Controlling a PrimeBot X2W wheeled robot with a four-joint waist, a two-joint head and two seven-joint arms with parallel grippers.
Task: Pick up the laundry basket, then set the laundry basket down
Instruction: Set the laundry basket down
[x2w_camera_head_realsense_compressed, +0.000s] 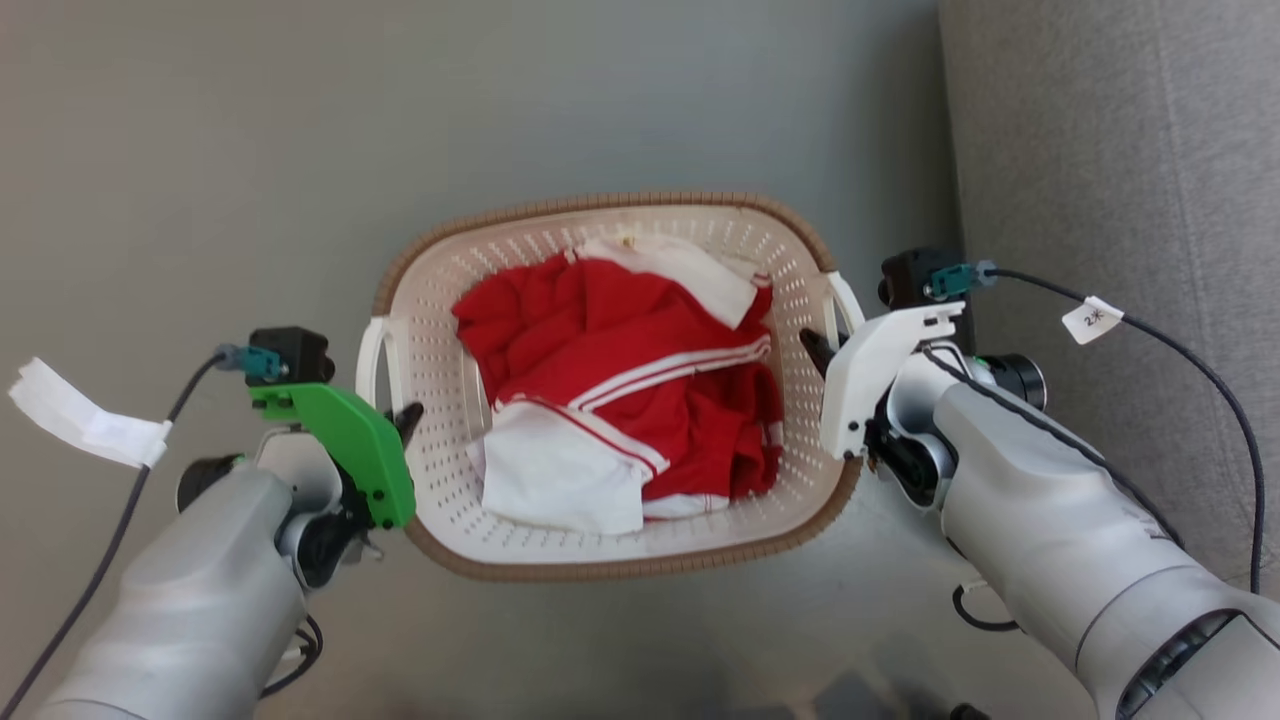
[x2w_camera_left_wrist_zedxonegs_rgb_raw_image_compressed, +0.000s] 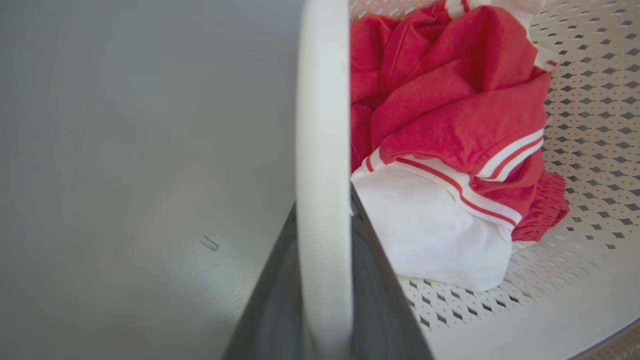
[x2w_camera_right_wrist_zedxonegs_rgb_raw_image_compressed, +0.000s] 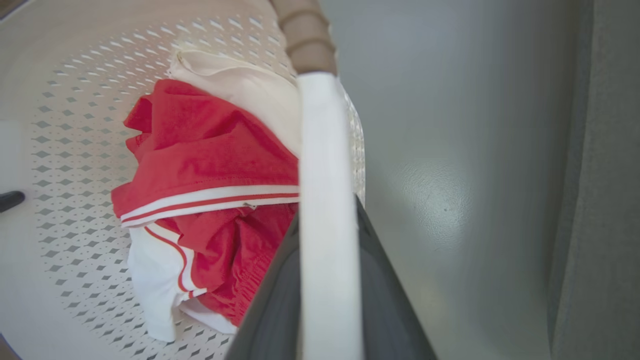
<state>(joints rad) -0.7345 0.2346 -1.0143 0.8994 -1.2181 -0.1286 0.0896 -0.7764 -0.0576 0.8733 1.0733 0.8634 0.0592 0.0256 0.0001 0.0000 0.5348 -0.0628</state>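
Laundry basket (x2w_camera_head_realsense_compressed: 440, 480) is straight ahead of me, on or just above the grey floor (x2w_camera_head_realsense_compressed: 200, 150); I cannot tell which. At its left side my left gripper (x2w_camera_head_realsense_compressed: 405, 420) is clamped on the white left handle (x2w_camera_head_realsense_compressed: 370, 360), one finger either side. At its right side my right gripper (x2w_camera_head_realsense_compressed: 820, 352) pinches the right handle (x2w_camera_head_realsense_compressed: 850, 300) likewise. Inside it lies crumpled red-and-white clothing (x2w_camera_head_realsense_compressed: 620, 360). Beyond its right side hangs grey fabric (x2w_camera_head_realsense_compressed: 1100, 150).
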